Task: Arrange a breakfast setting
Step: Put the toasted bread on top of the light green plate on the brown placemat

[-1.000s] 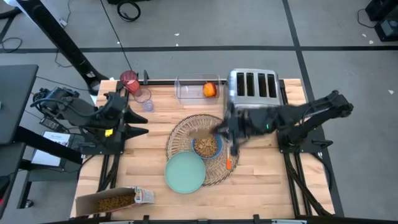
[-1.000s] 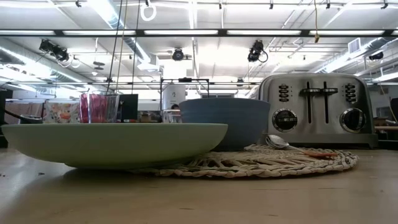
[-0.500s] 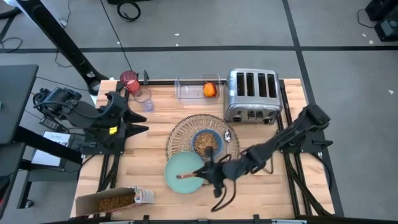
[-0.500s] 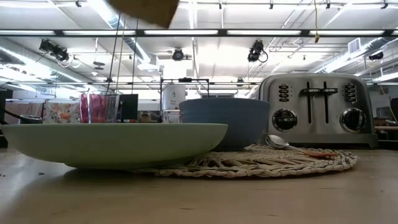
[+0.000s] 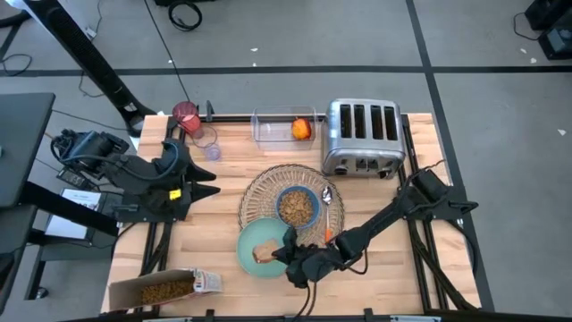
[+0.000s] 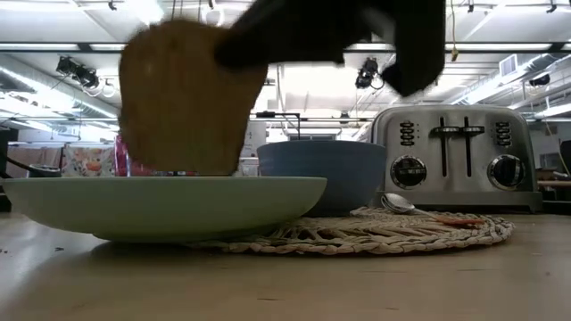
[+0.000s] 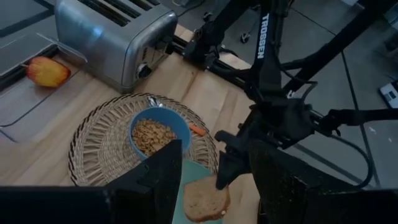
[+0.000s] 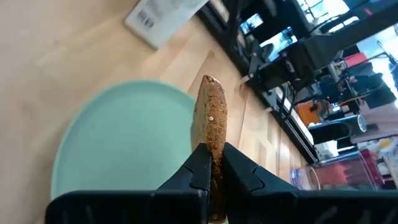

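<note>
A brown toast slice [image 5: 265,254] hangs over the pale green plate [image 5: 252,237], with my right gripper [image 5: 281,255] shut on it. The plate rests on the near left rim of the woven placemat [image 5: 259,192]. On the mat stand a blue bowl [image 5: 297,207] of cereal and an orange-handled spoon [image 5: 328,215]. The dark red cup [image 5: 186,116] is at the far left, and the orange-red fruit [image 5: 302,129] lies in a clear tray. My left gripper [image 5: 202,179] waits open at the table's left. My right gripper pinches the toast slice's two flat faces at one edge [image 8: 212,149] between its two fingers [image 8: 198,163]. The fingers come from the table's right, slanting down. The slice stands tilted over the plate [image 6: 178,209]; whether its lower edge touches the plate I cannot tell.
A silver toaster [image 5: 362,139] stands at the far right, behind the mat. A cardboard cereal box [image 5: 165,288] lies at the near left corner. A clear glass [image 5: 211,146] stands near the cup. Bare wood shows to the mat's right and left.
My right gripper has swung from in front of the toaster toward the table's near edge and left. It came down over the plate and rolled its wrist. It stayed shut, and the toast slice now sits low over the plate.
</note>
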Robot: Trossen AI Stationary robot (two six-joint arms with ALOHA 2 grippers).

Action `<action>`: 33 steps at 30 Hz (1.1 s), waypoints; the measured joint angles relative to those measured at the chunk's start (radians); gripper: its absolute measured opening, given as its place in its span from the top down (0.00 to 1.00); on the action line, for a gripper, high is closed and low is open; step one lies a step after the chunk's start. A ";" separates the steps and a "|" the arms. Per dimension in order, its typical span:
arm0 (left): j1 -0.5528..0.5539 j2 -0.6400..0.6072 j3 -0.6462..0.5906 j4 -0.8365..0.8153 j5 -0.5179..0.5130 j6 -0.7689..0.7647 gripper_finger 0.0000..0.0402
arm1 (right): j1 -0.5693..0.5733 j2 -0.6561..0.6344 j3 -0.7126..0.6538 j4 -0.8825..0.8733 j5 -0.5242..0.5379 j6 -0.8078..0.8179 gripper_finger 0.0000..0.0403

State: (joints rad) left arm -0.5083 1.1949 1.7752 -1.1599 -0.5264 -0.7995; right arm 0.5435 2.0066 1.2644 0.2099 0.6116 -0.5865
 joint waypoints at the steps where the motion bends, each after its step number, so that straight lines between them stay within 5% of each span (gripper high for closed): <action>1: 0.000 0.002 0.000 -0.001 0.000 0.002 0.52 | -0.004 0.006 0.000 -0.003 -0.001 -0.011 0.94; 10: 0.000 0.017 0.000 -0.002 0.002 -0.001 0.52 | -0.053 0.039 0.000 -0.016 -0.063 -0.011 0.92; 23: 0.000 0.017 0.000 -0.007 -0.019 0.000 0.52 | -0.067 0.022 0.009 -0.044 -0.113 0.055 0.64; 33: 0.000 0.017 0.000 -0.003 -0.050 -0.008 0.52 | -0.063 -0.103 0.017 -0.162 -0.206 0.192 0.60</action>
State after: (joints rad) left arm -0.5079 1.2119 1.7752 -1.1633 -0.5760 -0.8074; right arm 0.4805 1.9036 1.2812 0.0480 0.4054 -0.3946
